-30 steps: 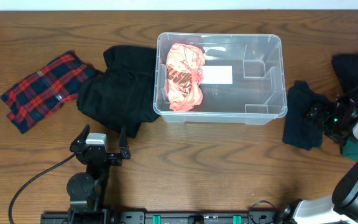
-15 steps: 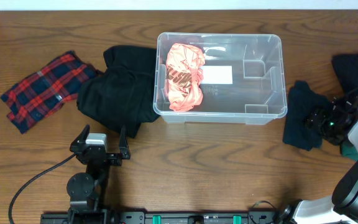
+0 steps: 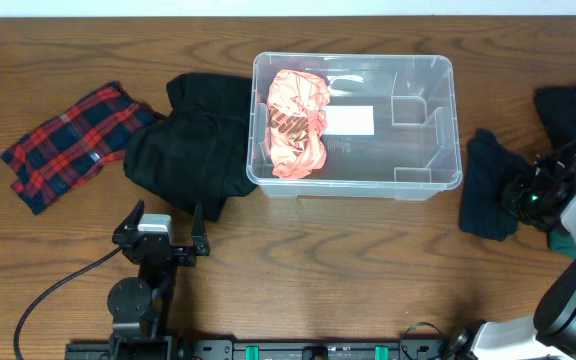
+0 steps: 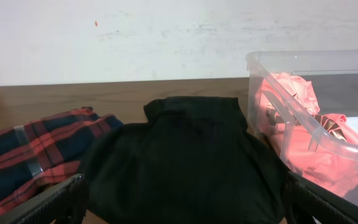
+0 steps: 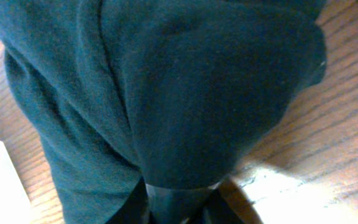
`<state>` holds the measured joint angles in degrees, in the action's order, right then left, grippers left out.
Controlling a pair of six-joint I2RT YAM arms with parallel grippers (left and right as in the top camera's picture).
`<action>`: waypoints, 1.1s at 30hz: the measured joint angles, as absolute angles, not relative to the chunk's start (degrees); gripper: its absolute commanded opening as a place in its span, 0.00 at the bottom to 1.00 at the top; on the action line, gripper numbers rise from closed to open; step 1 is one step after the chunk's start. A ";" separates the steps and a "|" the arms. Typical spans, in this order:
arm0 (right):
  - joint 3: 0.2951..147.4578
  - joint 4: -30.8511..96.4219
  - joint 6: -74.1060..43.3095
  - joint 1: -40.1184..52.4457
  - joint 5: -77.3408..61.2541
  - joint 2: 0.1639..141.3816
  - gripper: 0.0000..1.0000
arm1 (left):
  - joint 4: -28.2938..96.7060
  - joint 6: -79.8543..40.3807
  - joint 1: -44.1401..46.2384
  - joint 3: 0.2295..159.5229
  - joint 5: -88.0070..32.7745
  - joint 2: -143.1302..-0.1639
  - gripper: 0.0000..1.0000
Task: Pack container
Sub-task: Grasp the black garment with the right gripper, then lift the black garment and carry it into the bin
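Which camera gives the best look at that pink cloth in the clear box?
The overhead view: the pink cloth lies whole inside the container, seen from above. The left wrist view shows it only side-on through the clear wall, partly hidden. The right wrist view misses it.

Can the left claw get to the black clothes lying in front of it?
Probably yes. The left claw stands open and faces the black clothes, with nothing between them. The container sits beside the clothes, not in the way.
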<state>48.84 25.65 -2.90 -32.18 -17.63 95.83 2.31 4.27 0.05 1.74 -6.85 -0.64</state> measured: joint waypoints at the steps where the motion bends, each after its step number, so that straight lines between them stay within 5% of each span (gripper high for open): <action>1: 48.97 25.93 -2.92 -32.18 -17.61 95.70 0.09 | 2.31 4.27 0.05 1.74 -6.85 -0.64 0.98; 17: 64.45 31.55 -6.13 -29.82 -23.81 75.50 0.01 | 2.31 4.27 0.05 1.72 -6.87 -0.64 0.98; 25: 70.70 32.73 -5.28 -14.17 -25.93 70.57 0.01 | 2.31 4.27 0.05 1.72 -6.87 -0.64 0.98; 33: 70.70 34.37 11.11 1.34 -25.36 73.54 0.01 | 2.31 4.27 0.05 1.72 -6.87 -0.64 0.98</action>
<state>70.70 34.37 11.11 1.34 -25.36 73.54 2.31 4.27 0.05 1.72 -6.87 -0.64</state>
